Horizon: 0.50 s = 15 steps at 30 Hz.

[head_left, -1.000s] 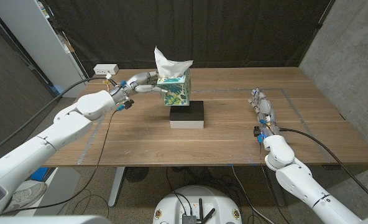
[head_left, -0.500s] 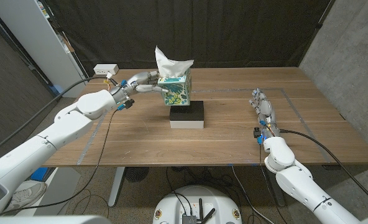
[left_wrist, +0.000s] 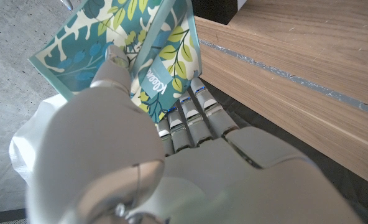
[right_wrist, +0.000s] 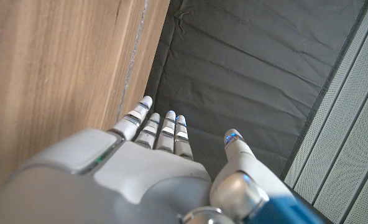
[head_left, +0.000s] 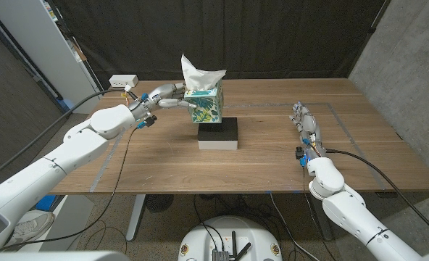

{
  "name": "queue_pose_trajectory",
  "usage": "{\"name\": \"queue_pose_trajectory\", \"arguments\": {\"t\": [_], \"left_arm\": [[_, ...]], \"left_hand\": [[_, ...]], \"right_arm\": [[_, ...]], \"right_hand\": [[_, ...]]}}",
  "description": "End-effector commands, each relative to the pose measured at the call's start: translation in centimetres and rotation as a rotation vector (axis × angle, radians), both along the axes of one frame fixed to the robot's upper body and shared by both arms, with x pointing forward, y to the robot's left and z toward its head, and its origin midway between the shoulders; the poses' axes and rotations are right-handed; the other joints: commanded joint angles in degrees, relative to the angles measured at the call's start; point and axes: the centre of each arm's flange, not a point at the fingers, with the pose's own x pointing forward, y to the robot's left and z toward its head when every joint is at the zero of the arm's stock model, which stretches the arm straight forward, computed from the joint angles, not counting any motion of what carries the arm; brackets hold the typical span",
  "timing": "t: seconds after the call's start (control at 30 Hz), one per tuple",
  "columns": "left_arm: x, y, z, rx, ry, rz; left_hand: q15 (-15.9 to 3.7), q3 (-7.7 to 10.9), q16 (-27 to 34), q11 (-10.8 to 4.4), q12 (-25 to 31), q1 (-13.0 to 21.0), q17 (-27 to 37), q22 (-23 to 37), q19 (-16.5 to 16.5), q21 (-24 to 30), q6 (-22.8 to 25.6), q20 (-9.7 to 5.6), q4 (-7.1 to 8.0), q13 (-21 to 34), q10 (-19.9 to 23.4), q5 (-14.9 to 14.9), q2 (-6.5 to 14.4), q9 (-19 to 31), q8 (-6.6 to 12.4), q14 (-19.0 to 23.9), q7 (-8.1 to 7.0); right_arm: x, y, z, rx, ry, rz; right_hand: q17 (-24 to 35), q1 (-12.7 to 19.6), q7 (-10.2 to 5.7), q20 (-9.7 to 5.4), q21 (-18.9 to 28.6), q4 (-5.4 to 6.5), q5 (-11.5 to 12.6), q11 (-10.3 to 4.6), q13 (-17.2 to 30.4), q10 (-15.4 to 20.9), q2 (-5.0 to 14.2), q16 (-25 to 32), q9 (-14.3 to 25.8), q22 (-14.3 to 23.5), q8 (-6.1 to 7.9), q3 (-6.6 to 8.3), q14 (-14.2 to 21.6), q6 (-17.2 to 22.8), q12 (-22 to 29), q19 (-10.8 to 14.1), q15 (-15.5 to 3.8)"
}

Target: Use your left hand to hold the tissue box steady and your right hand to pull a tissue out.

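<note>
A teal leaf-patterned tissue box (head_left: 205,106) is held in the air above a black-and-white block (head_left: 218,133) at the table's middle, with a white tissue (head_left: 197,73) sticking up from its top. My left hand (head_left: 165,96) grips the box from its left side, fingers laid against its wall. In the left wrist view the fingers (left_wrist: 190,115) and thumb clasp the box (left_wrist: 153,46). My right hand (head_left: 306,123) waits far to the right above the table, fingers straight and apart, holding nothing. The right wrist view shows that hand (right_wrist: 153,158) beside the wooden tabletop.
A white power strip (head_left: 123,80) lies at the table's far left corner. Grey tape lines (head_left: 330,112) run across the tabletop near my right hand. A black curtain hangs behind the table, a concrete wall stands to the right.
</note>
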Motion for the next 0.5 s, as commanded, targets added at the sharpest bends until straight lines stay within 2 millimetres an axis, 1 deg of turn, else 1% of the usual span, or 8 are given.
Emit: {"name": "queue_pose_trajectory", "arguments": {"t": [0.03, 0.2, 0.5], "left_arm": [[0.1, 0.0, -0.2, 0.000, 0.004, 0.000], [0.1, 0.0, -0.2, -0.003, 0.004, -0.002], [0.2, 0.0, -0.2, -0.001, 0.001, 0.000]], "left_hand": [[-6.45, 0.46, -0.07, -0.18, -0.18, -0.11, 0.23, 0.16, 0.22, -0.26, 0.41, -0.44, -0.10, 0.33, 0.54, 0.45, 0.34, 0.04, 0.43, 0.49, -0.08], [-6.49, 0.49, -0.07, -0.21, -0.25, -0.13, 0.27, 0.16, 0.17, -0.32, 0.38, -0.45, -0.10, 0.38, 0.50, 0.45, 0.37, 0.05, 0.45, 0.45, -0.06], [-6.36, 0.60, -0.14, -0.18, -0.36, -0.27, 0.28, 0.16, 0.17, -0.40, 0.29, -0.46, -0.06, 0.48, 0.46, 0.45, 0.44, 0.06, 0.47, 0.43, -0.02]], "right_arm": [[-0.3, 0.3, 1.7, -0.023, 0.003, 0.023], [-0.4, 0.5, 2.3, -0.019, 0.012, 0.028], [-0.8, 0.7, 3.2, -0.022, 0.013, 0.034]], "right_hand": [[0.18, 0.38, 0.60, 0.62, 0.07, -0.25, -0.25, 0.59, 0.26, 0.11, 0.82, 0.34, 0.27, 0.29, 0.16, 0.06, 0.07, 0.21, -0.07, 0.41, 0.51], [0.26, 0.23, 0.73, 0.61, 0.08, -0.16, -0.30, 0.99, 0.26, 0.11, 0.87, 0.37, 0.27, 0.30, 0.15, 0.00, -0.01, 0.16, -0.06, 0.45, 0.53], [0.44, -0.07, 0.88, 0.67, 0.15, 0.12, -0.34, 1.20, 0.27, 0.07, 1.10, 0.49, 0.28, 0.31, 0.14, -0.05, 0.04, 0.12, -0.06, 0.63, 0.86]]}}
